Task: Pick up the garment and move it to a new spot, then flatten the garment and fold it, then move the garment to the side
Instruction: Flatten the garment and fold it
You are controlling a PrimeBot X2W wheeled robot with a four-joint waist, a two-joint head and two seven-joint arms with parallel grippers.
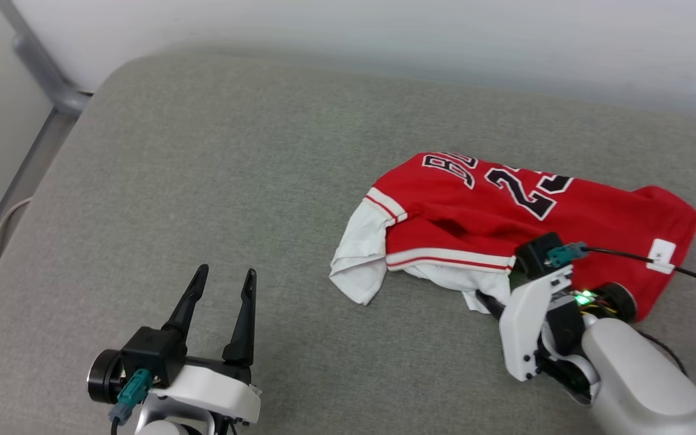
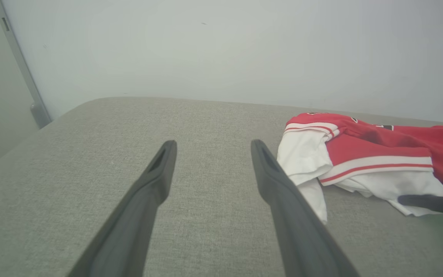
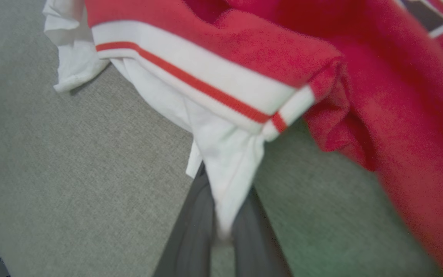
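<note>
The garment (image 1: 505,211) lies crumpled on the right half of a grey cushion, a red jersey with black "23" lettering, striped trim and white sleeves. My right gripper (image 1: 486,300) comes at its near edge from below, and in the right wrist view (image 3: 225,188) its fingers (image 3: 194,215) are shut on a fold of white sleeve fabric under the striped hem of the garment (image 3: 360,77). My left gripper (image 1: 227,272) rests at the lower left, open and empty, well left of the garment (image 2: 379,154). The left wrist view (image 2: 212,144) shows nothing between its fingers.
The grey upholstered cushion (image 1: 233,181) spreads wide to the left and behind the garment, ending at a pale wall (image 1: 384,36). A metal rail (image 1: 40,66) runs down the far left. A black cable (image 1: 626,257) crosses the garment's right end, near a white tag (image 1: 662,254).
</note>
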